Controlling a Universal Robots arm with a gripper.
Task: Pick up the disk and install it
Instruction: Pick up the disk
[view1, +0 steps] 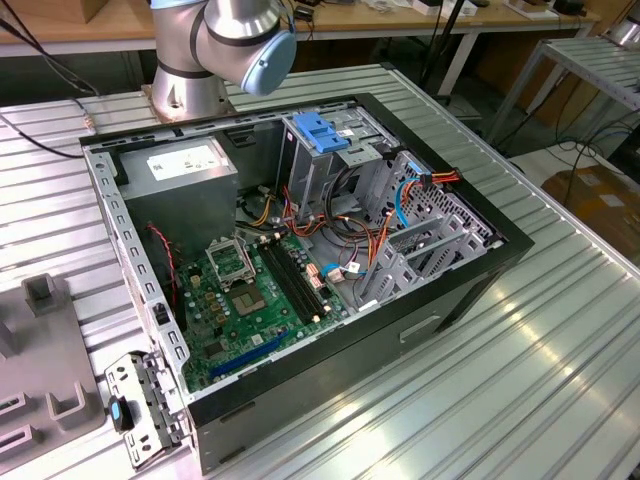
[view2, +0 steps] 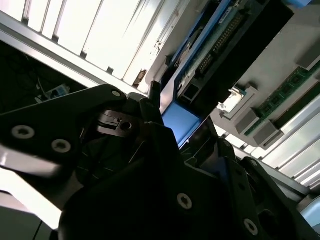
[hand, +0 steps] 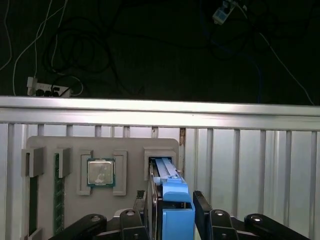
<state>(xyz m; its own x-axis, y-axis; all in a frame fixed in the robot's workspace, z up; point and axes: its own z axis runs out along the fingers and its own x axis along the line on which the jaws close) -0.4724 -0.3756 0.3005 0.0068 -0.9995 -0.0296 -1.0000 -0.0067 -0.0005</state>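
The disk (hand: 169, 172), silver with a blue plastic carrier frame, stands on edge in a slot at the end of a grey parts tray (hand: 75, 145) in the first wrist view. My gripper (hand: 171, 202) is directly over it. One dark finger (hand: 201, 207) stands on each side of the blue frame, but the gripper is not yet shut on the disk. The disk's far end still sits at the slot. In the second wrist view a blue face of the disk (view2: 180, 121) shows just past the dark gripper body.
The open computer case (view1: 470, 280) lies on the ribbed metal table, with a blue-capped drive cage (view1: 320, 135) and a grey power supply (view1: 185, 165) inside. The tray also holds a processor (hand: 101, 172) and memory sticks (hand: 58, 195). The table's edge rail (hand: 160, 110) runs just beyond the tray.
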